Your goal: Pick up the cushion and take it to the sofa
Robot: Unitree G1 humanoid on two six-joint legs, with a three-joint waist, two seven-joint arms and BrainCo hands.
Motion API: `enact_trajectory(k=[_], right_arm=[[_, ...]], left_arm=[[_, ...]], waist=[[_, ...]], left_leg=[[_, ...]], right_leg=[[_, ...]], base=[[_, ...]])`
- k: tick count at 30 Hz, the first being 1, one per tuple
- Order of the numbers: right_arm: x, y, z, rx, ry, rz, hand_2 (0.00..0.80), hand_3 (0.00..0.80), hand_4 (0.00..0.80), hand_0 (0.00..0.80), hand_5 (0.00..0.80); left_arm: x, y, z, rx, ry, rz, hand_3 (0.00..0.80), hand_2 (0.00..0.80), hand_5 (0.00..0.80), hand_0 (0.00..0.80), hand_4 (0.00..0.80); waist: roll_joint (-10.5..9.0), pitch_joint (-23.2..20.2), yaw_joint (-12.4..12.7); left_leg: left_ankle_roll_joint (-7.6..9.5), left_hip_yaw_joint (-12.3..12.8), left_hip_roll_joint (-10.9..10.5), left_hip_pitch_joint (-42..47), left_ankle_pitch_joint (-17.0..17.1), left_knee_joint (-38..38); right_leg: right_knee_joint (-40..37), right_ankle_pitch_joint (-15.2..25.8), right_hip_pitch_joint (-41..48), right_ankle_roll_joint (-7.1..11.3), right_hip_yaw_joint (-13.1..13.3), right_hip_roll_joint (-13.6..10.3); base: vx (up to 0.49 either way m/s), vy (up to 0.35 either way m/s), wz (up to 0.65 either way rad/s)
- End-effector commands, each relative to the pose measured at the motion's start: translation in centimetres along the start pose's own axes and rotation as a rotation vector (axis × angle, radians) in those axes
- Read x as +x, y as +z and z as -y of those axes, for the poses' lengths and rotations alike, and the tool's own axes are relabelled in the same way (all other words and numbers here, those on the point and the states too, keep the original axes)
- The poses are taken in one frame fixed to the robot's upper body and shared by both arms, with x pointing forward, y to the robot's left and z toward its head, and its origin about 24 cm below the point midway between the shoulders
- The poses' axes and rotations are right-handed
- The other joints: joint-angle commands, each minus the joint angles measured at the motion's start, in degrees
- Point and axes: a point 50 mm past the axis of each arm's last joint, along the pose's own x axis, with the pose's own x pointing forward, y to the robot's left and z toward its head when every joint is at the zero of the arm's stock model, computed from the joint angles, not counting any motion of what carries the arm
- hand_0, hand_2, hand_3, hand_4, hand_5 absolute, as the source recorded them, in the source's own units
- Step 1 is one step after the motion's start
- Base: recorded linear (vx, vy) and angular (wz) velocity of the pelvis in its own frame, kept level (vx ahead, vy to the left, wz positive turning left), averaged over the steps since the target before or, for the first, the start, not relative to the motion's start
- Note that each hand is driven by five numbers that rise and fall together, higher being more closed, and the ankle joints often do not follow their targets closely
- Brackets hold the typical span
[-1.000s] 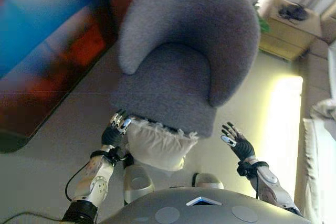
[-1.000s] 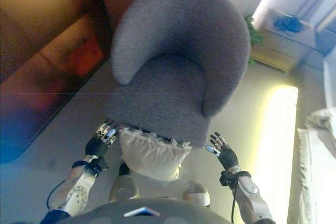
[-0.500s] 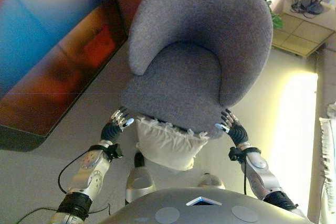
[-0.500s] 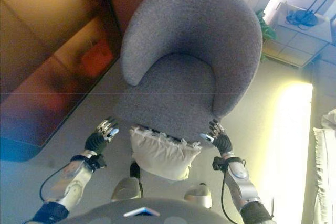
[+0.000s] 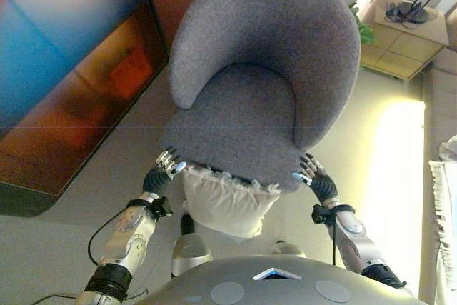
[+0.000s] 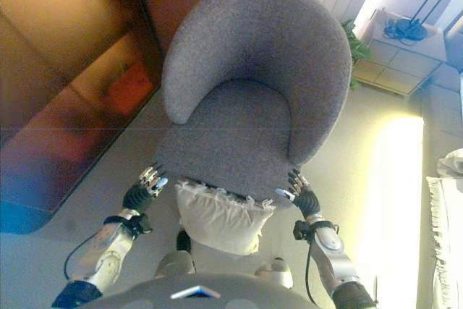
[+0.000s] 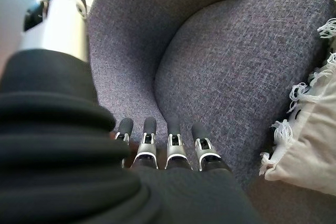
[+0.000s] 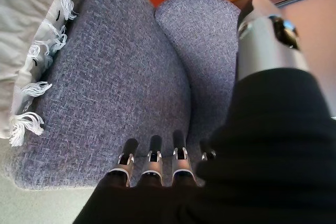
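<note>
cushion (image 5: 227, 201): leaning on chair (image 5: 257, 91) front, fringed edge up under seat lip, long axis across the front | left hand (image 5: 163, 173): released, fingers straight, at chair's left front corner | right hand (image 5: 314, 178): released, at right front corner

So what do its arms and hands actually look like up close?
Both arms are silver-grey with round joint housings and dark bands near the elbows. The left hand and right hand have a dark ribbed cover over the back and wrist, with silver fingers ending in dark tips.
</note>
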Motion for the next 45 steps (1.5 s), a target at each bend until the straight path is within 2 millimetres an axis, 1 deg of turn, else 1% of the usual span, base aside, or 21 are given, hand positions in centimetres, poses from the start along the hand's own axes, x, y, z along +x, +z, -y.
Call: enact_trajectory(k=[1,2,3,4,7,8,9,10,12,15,21,33,34,35,36,37,39,40,41,42,45], right_arm=[[1.5,4.5,-1.9,0.267,0.18,0.193,0.0,0.0,0.0,0.0,0.0],[1.4,4.8,-2.7,0.378,0.259,0.206,0.0,0.0,0.0,0.0,0.0],[1.3,4.8,-3.0,0.415,0.292,0.21,0.0,0.0,0.0,0.0,0.0],[1.0,4.8,-3.5,0.494,0.376,0.216,0.0,0.0,0.0,0.0,0.0],[0.4,4.8,-5.8,0.748,0.702,0.243,0.0,0.0,0.0,0.0,0.0],[0.2,4.8,-6.5,0.811,0.779,0.256,0.0,0.0,0.0,0.0,0.0],[0.1,4.6,-7.0,0.858,0.833,0.264,0.0,0.0,0.0,0.0,0.0],[0.2,4.4,-7.1,0.872,0.84,0.254,0.0,0.0,0.0,0.0,0.0],[0.5,4.4,-7.7,0.929,0.848,0.232,0.0,0.0,0.0,0.0,0.0],[-0.2,3.6,-8.1,0.985,0.876,0.213,0.0,0.0,0.0,0.0,0.0],[-1.0,2.7,-7.6,0.94,0.871,0.193,0.0,0.0,0.0,0.0,0.0],[-0.8,2.6,-7.3,0.898,0.84,0.191,0.0,0.0,0.0,0.0,0.0],[-0.7,2.6,-7.2,0.888,0.829,0.188,0.0,0.0,0.0,0.0,0.0],[-0.6,2.5,-7.1,0.858,0.803,0.184,0.0,0.0,0.0,0.0,0.0],[-0.4,2.3,-6.6,0.757,0.721,0.168,0.0,0.0,0.0,0.0,0.0],[-0.1,2.2,-5.7,0.6,0.607,0.157,0.0,0.0,0.0,0.0,0.0],[1.0,2.8,-3.4,0.233,0.309,0.142,0.0,0.0,0.0,0.0,0.0],[1.2,3.2,-2.8,0.154,0.233,0.144,0.0,0.0,0.0,0.0,0.0],[1.2,3.8,-2.1,0.104,0.181,0.152,0.0,0.0,0.0,0.0,0.0],[1.0,4.1,-1.4,0.064,0.139,0.16,0.0,0.0,0.0,0.0,0.0],[1.0,4.3,-0.4,0.012,0.071,0.172,0.0,0.0,0.0,0.0,0.0]], left_arm=[[1.8,3.4,2.2,-0.133,-0.187,0.127,0.0,0.0,0.0,0.0,0.0],[1.9,3.3,2.8,-0.226,-0.249,0.118,0.0,0.0,0.0,0.0,0.0],[1.8,3.3,3.0,-0.266,-0.28,0.115,0.0,0.0,0.0,0.0,0.0],[1.6,3.1,3.7,-0.368,-0.366,0.11,0.0,0.0,0.0,0.0,0.0],[0.9,2.6,6.9,-0.737,-0.677,0.075,0.0,0.0,0.0,0.0,0.0],[0.7,2.6,7.6,-0.833,-0.753,0.077,0.0,0.0,0.0,0.0,0.0],[0.4,2.4,8.2,-0.925,-0.825,0.083,0.0,0.0,0.0,0.0,0.0],[0.3,2.3,8.6,-0.962,-0.853,0.085,0.0,0.0,0.0,0.0,0.0],[0.3,2.0,9.3,-0.963,-0.851,0.071,0.0,0.0,0.0,0.0,0.0],[0.1,1.4,9.0,-0.984,-0.825,0.06,0.0,0.0,0.0,0.0,0.0],[-0.4,1.1,9.1,-0.974,-0.83,0.052,0.0,0.0,0.0,0.0,0.0],[-0.1,1.1,9.1,-0.96,-0.812,0.05,0.0,0.0,0.0,0.0,0.0],[-0.1,1.0,8.9,-0.943,-0.797,0.049,0.0,0.0,0.0,0.0,0.0],[0.0,1.0,8.5,-0.887,-0.754,0.058,0.0,0.0,0.0,0.0,0.0],[0.4,1.1,7.5,-0.727,-0.652,0.086,0.0,0.0,0.0,0.0,0.0],[0.7,1.4,6.4,-0.538,-0.552,0.115,0.0,0.0,0.0,0.0,0.0],[1.3,3.2,4.5,-0.081,-0.307,0.186,0.0,0.0,0.0,0.0,0.0],[1.5,3.9,4.1,0.035,-0.244,0.197,0.0,0.0,0.0,0.0,0.0],[1.7,4.7,3.2,0.109,-0.205,0.201,0.0,0.0,0.0,0.0,0.0],[1.8,4.8,2.5,0.151,-0.183,0.185,0.0,0.0,0.0,0.0,0.0],[2.0,4.1,1.7,0.257,-0.122,0.138,0.0,0.0,0.0,0.0,0.0]], waist=[[0.24,1.3,1.4],[0.24,1.4,1.3],[0.26,1.4,1.3],[0.3,1.3,1.2],[0.6,0.7,1.0],[0.66,0.6,1.0],[0.73,0.3,1.1],[0.75,0.1,1.2],[0.76,-0.2,1.1],[0.87,-0.7,0.7],[0.71,-1.5,0.4],[0.7,-1.6,0.0],[0.68,-1.6,0.0],[0.67,-1.6,0.0],[0.63,-1.5,0.1],[0.63,-1.3,0.1],[0.63,-0.7,0.1],[0.67,-0.5,0.0],[0.65,-0.2,-0.1],[0.59,0.1,-0.2],[0.58,1.0,-0.3]], left_leg=[[2.54,0.1,-0.5,-0.5,-7.9,7.3],[2.61,0.2,-0.5,-0.5,-7.9,7.3],[2.64,0.3,-0.5,-0.4,-8.0,7.3],[2.7,0.6,-0.4,-0.3,-8.1,7.3],[2.85,1.3,-0.5,0.2,-8.7,7.6],[2.81,1.4,-0.4,0.2,-8.9,7.9],[2.7,1.7,-0.3,0.2,-9.1,8.0],[2.6,1.8,-0.2,0.3,-9.3,8.1],[2.56,2.0,-0.3,0.6,-9.5,8.2],[2.7,2.3,-0.4,0.9,-9.8,8.3],[2.76,2.2,-0.5,1.9,-10.1,7.5],[2.6,2.0,-0.7,2.5,-9.8,6.2],[2.61,1.9,-0.7,2.6,-9.8,6.0],[2.58,1.9,-0.7,2.7,-9.7,5.9],[2.52,1.7,-0.7,2.6,-9.7,5.9],[2.46,1.6,-0.8,2.6,-9.7,5.9],[2.52,1.1,-1.1,2.4,-9.4,5.8],[2.59,1.0,-1.1,2.3,-9.2,5.7],[2.69,1.1,-1.0,2.2,-9.0,5.7],[2.82,1.3,-0.9,2.1,-9.0,5.7],[2.92,1.1,-0.7,0.9,-9.2,7.1]], right_leg=[[1.6,5.4,-5.3,-0.66,-2.8,-0.9],[1.5,5.4,-5.3,-0.8,-2.7,-0.8],[1.5,5.3,-5.2,-0.85,-2.7,-0.8],[1.3,5.2,-5.1,-0.91,-2.8,-0.8],[1.1,5.0,-4.9,-0.86,-2.5,-0.8],[1.3,4.9,-4.9,-0.84,-2.6,-0.9],[1.4,4.8,-4.9,-0.77,-2.7,-1.0],[1.4,4.7,-4.8,-0.72,-2.7,-1.1],[1.3,4.7,-4.7,-0.66,-2.4,-1.1],[1.3,4.5,-4.9,-0.69,-1.9,-0.9],[0.3,4.8,-4.6,-0.84,-1.5,-0.5],[-0.3,5.5,-5.4,-1.25,-1.5,0.2],[-0.3,5.6,-5.4,-1.24,-1.5,0.2],[-0.3,5.6,-5.4,-1.24,-1.6,0.2],[-0.2,5.6,-5.5,-1.25,-1.7,0.2],[-0.2,5.6,-5.6,-1.23,-1.8,0.2],[-0.1,6.1,-5.9,-1.04,-1.7,0.0],[0.0,6.2,-6.1,-0.98,-1.6,0.0],[0.2,6.2,-6.3,-1.01,-1.8,-0.1],[0.3,6.1,-6.4,-1.15,-2.0,-0.1],[1.4,5.9,-7.1,-1.18,-1.7,-0.4]], base=[[-0.051,-0.012,0.0],[0.0,0.0,0.0],[0.0,0.0,0.0],[0.0,0.0,0.0],[0.036,-0.001,-0.01],[0.035,-0.005,-0.01],[0.039,-0.008,-0.01],[0.052,-0.008,-0.02],[0.056,-0.001,-0.03],[0.034,0.01,-0.04],[0.016,0.0,0.0],[0.0,0.0,0.0],[0.0,0.0,0.0],[0.0,0.0,0.0],[0.0,0.0,0.0],[0.0,0.0,0.0],[-0.043,0.009,0.0],[-0.057,0.015,0.0],[-0.042,0.01,-0.01],[0.0,0.0,0.0],[0.0,0.0,0.0]])
